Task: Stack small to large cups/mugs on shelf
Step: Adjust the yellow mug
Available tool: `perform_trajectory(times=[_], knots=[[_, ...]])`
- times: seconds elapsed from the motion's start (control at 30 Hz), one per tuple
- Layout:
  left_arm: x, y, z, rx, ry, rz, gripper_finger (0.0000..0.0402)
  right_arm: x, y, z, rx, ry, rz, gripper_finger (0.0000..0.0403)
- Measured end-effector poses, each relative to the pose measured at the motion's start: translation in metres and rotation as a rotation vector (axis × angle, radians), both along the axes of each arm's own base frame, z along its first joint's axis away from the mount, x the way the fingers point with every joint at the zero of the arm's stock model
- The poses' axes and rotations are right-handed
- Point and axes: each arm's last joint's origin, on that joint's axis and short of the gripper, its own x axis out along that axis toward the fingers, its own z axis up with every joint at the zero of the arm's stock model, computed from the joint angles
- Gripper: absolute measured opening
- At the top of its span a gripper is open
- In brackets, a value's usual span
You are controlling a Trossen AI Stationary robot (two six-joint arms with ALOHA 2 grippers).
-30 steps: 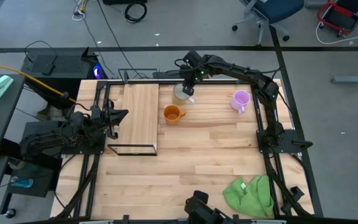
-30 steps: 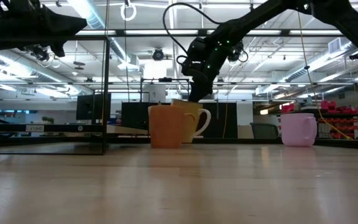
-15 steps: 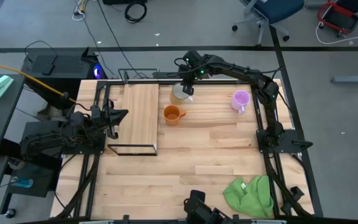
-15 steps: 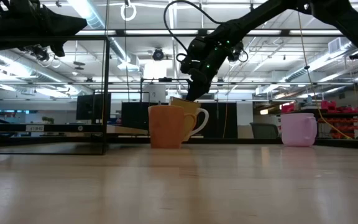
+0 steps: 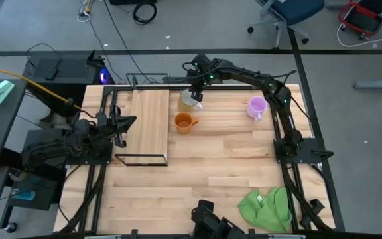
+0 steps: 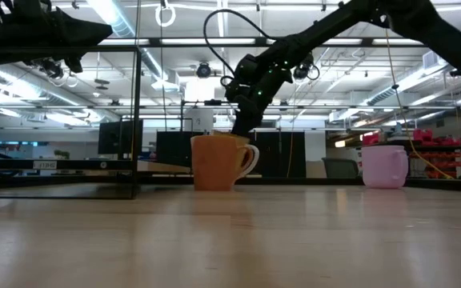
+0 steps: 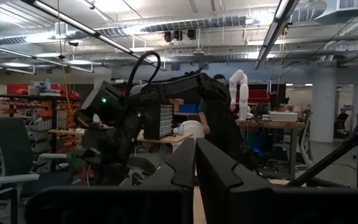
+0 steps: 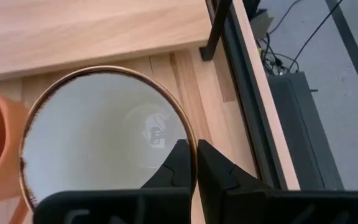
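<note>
Reading across the table from its left edge:

Left gripper [image 5: 126, 122]: parked at the left margin beside the shelf, fingers pressed together, nothing held.

Shelf [image 5: 150, 126]: long light-wood plank on thin black wire frame, lying left of centre; bare of mugs.

Orange mug [image 5: 184, 122]: small, upright on the tabletop just right of the shelf, handle toward the right.

Cream mug [image 5: 188, 99]: largest of the three, pale glaze with a thin dark-brown rim line, white interior showing a faint printed mark at the bottom; at the far edge near the shelf's far corner, just behind the orange mug, largely hidden by it from table height.

Right gripper [image 5: 196, 93]: over the cream mug, fingers clamped on its rim [image 8: 194, 149], one inside, one outside.

Purple mug [image 5: 256, 106]: small, light purple, upright, well apart to the right.

Green cloth [image 5: 266, 207]: crumpled at the near right corner, not involved.

Risks, as judged: thin rim pinch on the heaviest mug, so swing or slip likely during carry; orange mug close enough to be clipped; shelf frame close by, liable to catch the mug if carried low.
</note>
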Motion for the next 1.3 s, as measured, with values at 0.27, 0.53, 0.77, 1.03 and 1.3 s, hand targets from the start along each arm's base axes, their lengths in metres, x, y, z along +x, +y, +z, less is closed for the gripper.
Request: perform_trajectory(times=[0.27,0.53,0.77,1.03,1.3], knots=[[0.0,0.0,0.0,0.006,0.003,0.005,0.0018,0.011,-0.004,0.003,0.009,0.034,0.001,0.0008],[0.0,0.0,0.0,0.005,0.003,0.005,0.0019,0.021,-0.01,-0.004,0.015,0.039,-0.001,0.0023],[0.0,0.0,0.0,0.005,0.003,0.005,0.0024,0.018,-0.005,0.004,0.015,0.038,0.005,0.003],[0.0,0.0,0.0,0.001,0.002,0.003,0.002,0.021,-0.003,0.006,0.013,0.023,0.012,0.0047],[0.0,0.0,0.0,0.0,0.002,0.003,0.0026,0.023,-0.005,0.007,0.004,-0.007,-0.005,0.0068]])
